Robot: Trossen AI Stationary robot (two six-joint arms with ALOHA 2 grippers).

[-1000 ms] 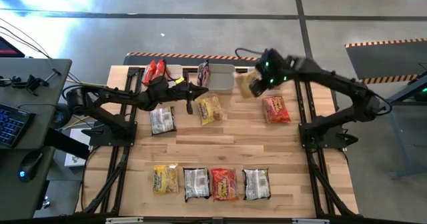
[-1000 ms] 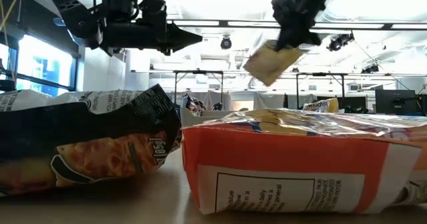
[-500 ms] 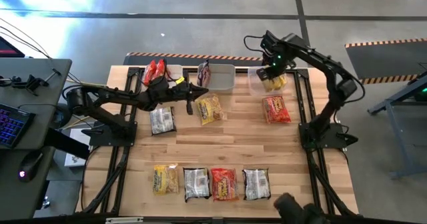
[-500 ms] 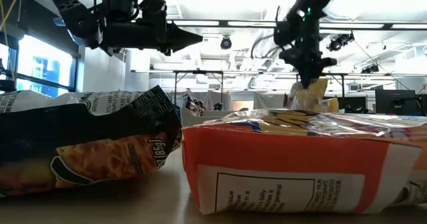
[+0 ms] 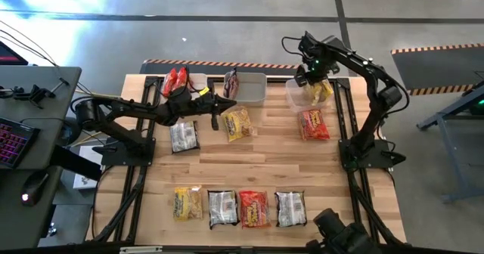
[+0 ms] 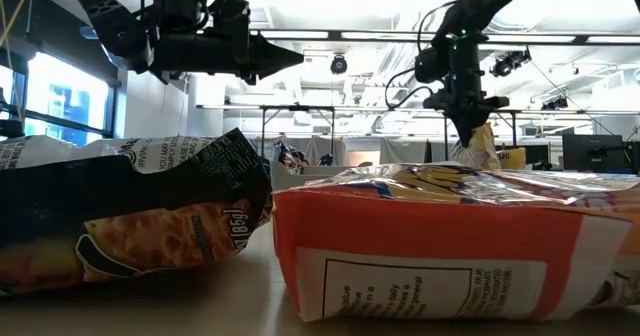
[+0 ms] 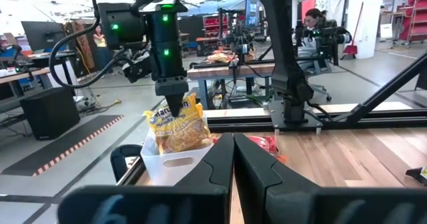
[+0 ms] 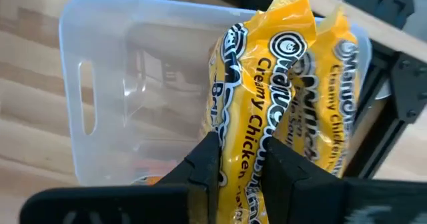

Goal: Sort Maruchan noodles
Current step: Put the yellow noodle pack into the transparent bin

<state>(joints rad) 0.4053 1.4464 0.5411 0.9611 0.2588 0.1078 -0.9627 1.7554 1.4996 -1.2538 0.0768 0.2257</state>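
Moved since a second ago: right gripper point(image 5: 311, 80), then over the gap between the middle and right bins with its packet swinging free, now down over the right bin at the tabletop's far right corner; left arm unchanged.

Right gripper: fingers pinched on the top edge of a yellow packet point(image 8: 280, 117), labelled Creamy Chicken. Packet hangs on edge, lower part inside the clear right bin point(image 8: 100, 91), leaning toward the bin's right wall. A second yellow packet point(image 8: 337, 104) stands just beside it in the same bin.

Step in hand, by judgement: depositing a yellow packet with its like. Next move calls for releasing the fingers, then lifting clear without dragging the packet out.

Left gripper point(image 5: 230, 103): shut, empty, hovering above the tabletop in front of the middle bin point(image 5: 252, 90).

Left on the tabletop: yellow noodles point(image 5: 238, 123) and a silver packet point(image 5: 184, 136) mid-table; red packet point(image 5: 312, 123) in front of the right bin; row of four point(image 5: 240, 207) along the near edge.
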